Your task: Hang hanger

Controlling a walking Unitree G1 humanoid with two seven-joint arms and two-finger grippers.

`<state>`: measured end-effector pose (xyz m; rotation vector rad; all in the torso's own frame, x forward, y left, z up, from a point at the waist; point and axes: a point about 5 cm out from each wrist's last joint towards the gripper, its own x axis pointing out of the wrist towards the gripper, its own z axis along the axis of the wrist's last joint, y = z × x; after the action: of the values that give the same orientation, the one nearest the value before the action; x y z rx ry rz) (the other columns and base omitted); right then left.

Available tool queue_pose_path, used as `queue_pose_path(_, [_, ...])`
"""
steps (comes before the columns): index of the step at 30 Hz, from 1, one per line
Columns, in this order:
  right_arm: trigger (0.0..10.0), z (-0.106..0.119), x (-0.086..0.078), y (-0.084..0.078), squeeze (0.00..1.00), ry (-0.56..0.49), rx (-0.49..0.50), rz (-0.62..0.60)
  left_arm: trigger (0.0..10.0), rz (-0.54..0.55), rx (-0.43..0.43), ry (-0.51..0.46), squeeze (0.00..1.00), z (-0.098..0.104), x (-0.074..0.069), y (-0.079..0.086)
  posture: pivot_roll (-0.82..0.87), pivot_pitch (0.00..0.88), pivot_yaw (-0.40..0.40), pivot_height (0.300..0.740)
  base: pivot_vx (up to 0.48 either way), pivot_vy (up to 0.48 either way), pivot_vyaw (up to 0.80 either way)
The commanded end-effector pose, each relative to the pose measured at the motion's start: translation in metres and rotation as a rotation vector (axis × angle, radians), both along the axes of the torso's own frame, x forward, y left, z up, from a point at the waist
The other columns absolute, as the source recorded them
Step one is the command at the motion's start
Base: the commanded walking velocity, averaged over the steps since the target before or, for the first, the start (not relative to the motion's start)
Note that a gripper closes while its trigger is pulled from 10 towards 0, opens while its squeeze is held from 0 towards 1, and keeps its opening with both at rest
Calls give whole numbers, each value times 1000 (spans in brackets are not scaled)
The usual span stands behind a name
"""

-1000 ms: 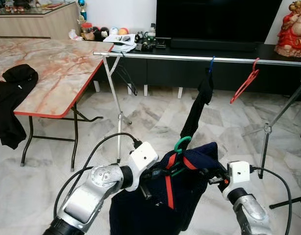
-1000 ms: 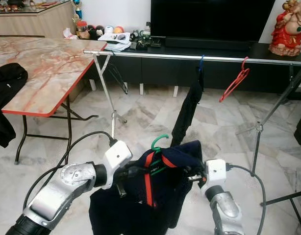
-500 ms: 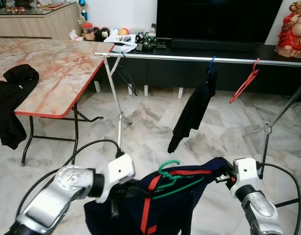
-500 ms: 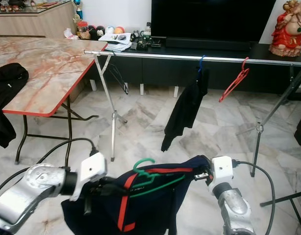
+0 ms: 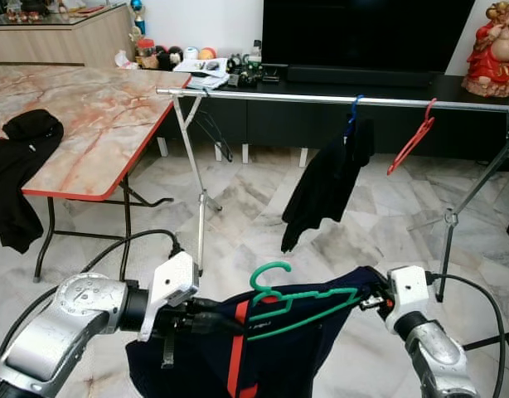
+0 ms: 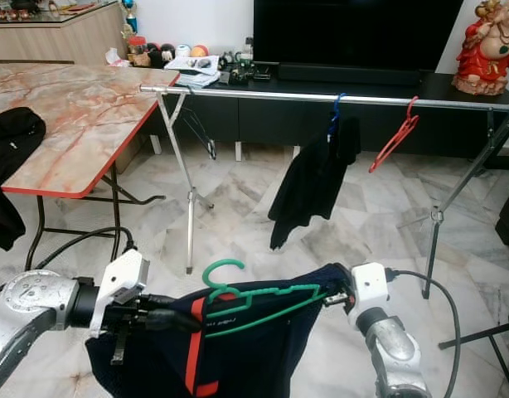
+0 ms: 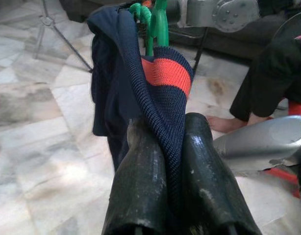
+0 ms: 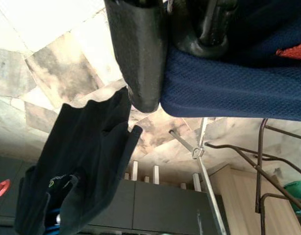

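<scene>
Hanger: a green plastic hanger (image 5: 298, 298) carrying a navy knitted garment with a red stripe (image 5: 263, 356), held near the robot, low and between the two arms, its hook pointing up and left.
Left gripper: the left gripper (image 7: 167, 161) is pinched tight on the navy knit at the garment's left end, the fabric squeezed between its two black fingers (image 7: 140, 186).
Right gripper: the right gripper (image 8: 163, 73) is at the garment's right end with navy cloth wedged between its fingers; it looks closed on the cloth.
Rail: a long silver clothes rail on thin metal legs (image 5: 321, 99) runs left to right across the far side, well apart from the held hanger.
On the rail: a black garment on a blue hanger (image 5: 329, 182) hangs near the middle; an empty red hanger (image 5: 412, 139) hangs to its right.
Floor: pale marble-patterned tiles (image 5: 263, 199).
Worktop: a folding worktop with a pink marble-look top and red edge (image 5: 97, 124) stands far left, with black clothing (image 5: 18, 174) draped over its left edge.
Far wall: a low dark cabinet (image 5: 321, 83) carries a large black screen (image 5: 362, 33), small clutter (image 5: 213, 70) and a red figurine (image 5: 491, 50) at far right.
</scene>
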<state>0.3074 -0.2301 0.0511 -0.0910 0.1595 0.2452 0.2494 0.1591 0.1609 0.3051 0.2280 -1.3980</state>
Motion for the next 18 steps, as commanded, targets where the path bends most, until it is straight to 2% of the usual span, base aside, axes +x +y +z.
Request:
queue_pose_path(1, [0,3,-6,-34,0,15,0,-142,10000,44,23,-35,0,9,3,18,51,26,-12,740,0,0,0])
queue_pose_path(3, [0,-3,-10,-36,0,47,-12,-148,10000,4,-44,-3,0,14,-2,18,49,28,-16,740,0,0,0])
queue_pose_path(4, [0,-4,-11,-36,0,51,-14,-147,10000,1,-47,1,0,15,-3,19,49,28,-16,740,0,0,0])
queue_pose_path(11, [0,-5,-13,-39,0,61,-17,-144,10000,-43,-23,8,0,15,-7,21,50,29,-16,740,0,0,0])
queue_pose_path(14, [0,-4,-13,-42,0,62,-17,-141,10000,-93,28,26,0,12,-13,24,53,32,-14,740,0,0,0])
queue_pose_path(15, [0,-4,-13,-42,0,62,-17,-141,10000,-93,28,26,0,12,-13,24,53,32,-14,740,0,0,0])
queue_pose_path(18, [0,-1,-12,-42,0,50,-5,-129,10000,-7,24,-11,0,12,-5,29,51,33,-14,740,0,0,0])
